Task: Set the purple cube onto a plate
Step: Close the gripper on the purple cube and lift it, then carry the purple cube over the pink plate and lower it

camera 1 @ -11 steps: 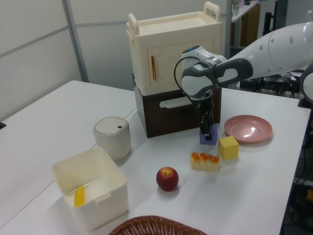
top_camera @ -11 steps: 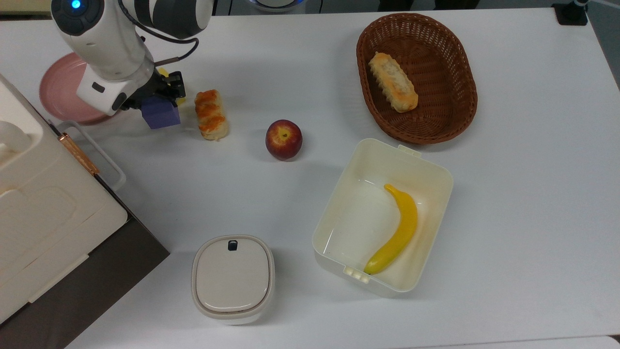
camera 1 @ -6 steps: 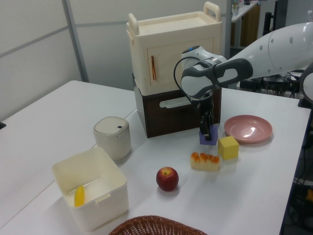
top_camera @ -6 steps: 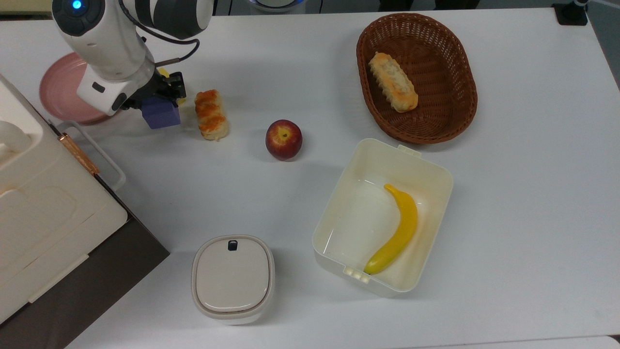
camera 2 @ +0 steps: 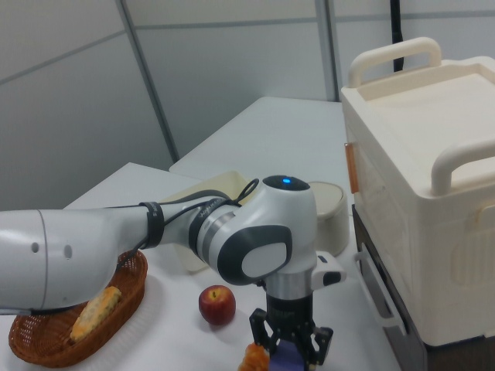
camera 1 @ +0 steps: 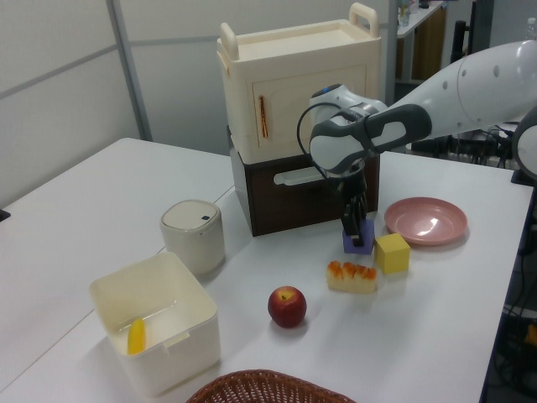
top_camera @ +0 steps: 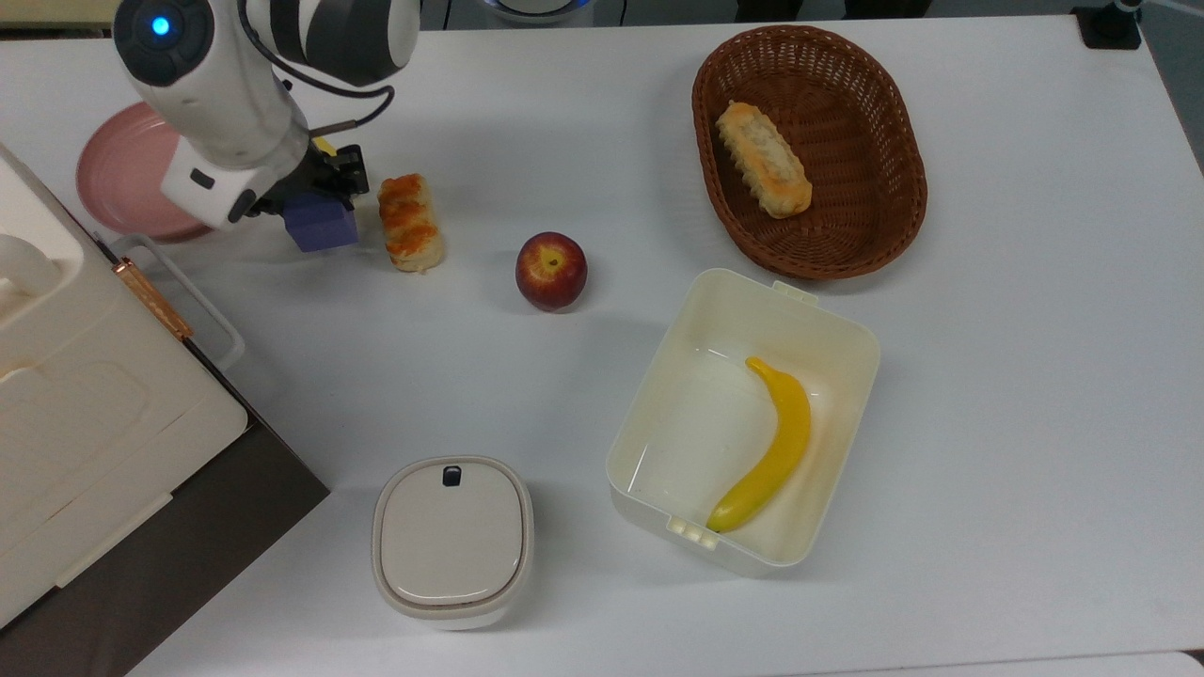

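In the top view, going from its left edge, the round shallow pink plate (top_camera: 118, 179) is lying bare beside the tall cream plastic cabinet (top_camera: 85, 395), partly under the white robot arm (top_camera: 221, 103). Just to the top view's right of the plate, the black two-finger gripper (top_camera: 315, 197) is standing over the small matte blue-violet cube (top_camera: 323, 226), its fingers (camera 1: 357, 228) pressed against opposite faces, so it is clamped on the cube. Whether the cube is resting on the white table (top_camera: 988, 376) or just clear of it I cannot tell.

The cube is looking light, rigid and unbreakable, with flat parallel sides that suit a pinch at mid-height; smooth faces could slip under a loose grip.

Next, the yellow cube (camera 1: 392, 253) is sitting close between the purple cube and the plate in the left view, and the glazed bread roll (top_camera: 409, 222) is lying just beside. Lifting above both before crossing seems wise. The plate's raised rim and the cabinet handle (top_camera: 193, 301) are bounding the route; the plate itself is offering open room.
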